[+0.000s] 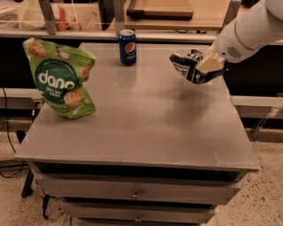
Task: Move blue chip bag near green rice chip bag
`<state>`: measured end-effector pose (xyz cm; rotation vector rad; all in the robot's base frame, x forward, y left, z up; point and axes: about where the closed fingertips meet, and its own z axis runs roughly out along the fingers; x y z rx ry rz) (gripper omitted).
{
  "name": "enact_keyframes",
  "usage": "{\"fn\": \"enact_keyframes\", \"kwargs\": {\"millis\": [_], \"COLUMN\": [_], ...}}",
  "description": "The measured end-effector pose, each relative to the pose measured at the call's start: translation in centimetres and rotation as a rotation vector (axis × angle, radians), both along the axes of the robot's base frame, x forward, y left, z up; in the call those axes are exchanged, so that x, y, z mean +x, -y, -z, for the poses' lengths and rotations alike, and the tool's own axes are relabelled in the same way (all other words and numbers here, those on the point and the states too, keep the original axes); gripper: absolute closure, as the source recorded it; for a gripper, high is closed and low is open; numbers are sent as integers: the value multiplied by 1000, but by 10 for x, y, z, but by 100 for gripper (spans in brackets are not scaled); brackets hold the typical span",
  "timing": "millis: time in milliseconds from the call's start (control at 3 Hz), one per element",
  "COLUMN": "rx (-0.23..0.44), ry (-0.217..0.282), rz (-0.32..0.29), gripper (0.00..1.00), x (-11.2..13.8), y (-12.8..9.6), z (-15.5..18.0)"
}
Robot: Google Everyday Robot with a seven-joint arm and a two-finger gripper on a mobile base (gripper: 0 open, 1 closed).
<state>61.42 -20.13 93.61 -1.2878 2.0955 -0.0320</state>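
The blue chip bag [188, 66] is a small navy foil bag with white panels, held in the air above the table's right side. My gripper [207, 64] is shut on the blue chip bag, with the white arm reaching in from the upper right. The green rice chip bag [62, 80] stands upright near the table's left edge, far to the left of the gripper.
A blue soda can [127, 47] stands at the back middle of the grey metal table [146, 128]. A counter with a wooden tray [160, 8] runs behind the table. Drawers sit below the table's front edge.
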Motion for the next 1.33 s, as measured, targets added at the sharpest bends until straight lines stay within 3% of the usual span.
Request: {"fn": "enact_keyframes", "kwargs": {"millis": [333, 1000, 1333], "rx": [14, 53, 56], "ry": [11, -68, -78], "rz": [-95, -410, -436], "gripper": [100, 100, 100], "x": [-26, -100, -106], "y": [-15, -82, -88], "z": [-25, -31, -31]}}
